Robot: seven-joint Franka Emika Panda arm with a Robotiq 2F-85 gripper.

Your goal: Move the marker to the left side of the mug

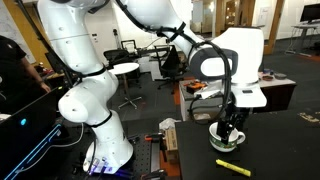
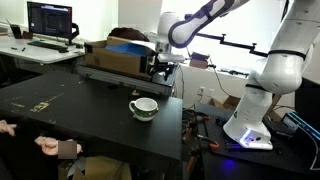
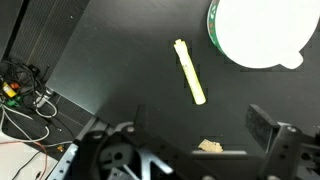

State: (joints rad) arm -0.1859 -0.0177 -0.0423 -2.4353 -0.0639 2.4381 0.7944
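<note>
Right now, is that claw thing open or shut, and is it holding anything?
Gripper: open, holding nothing. The marker lies loose beyond its fingers, apart from the mug.

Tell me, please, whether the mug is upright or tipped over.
Upright. The mug rests on its base, mouth upward; the wrist view shows its round rim from above.

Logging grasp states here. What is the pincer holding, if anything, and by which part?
Nothing is held. In the wrist view the pincer is open and empty, and the marker lies free on the dark table, apart from the mug.
</note>
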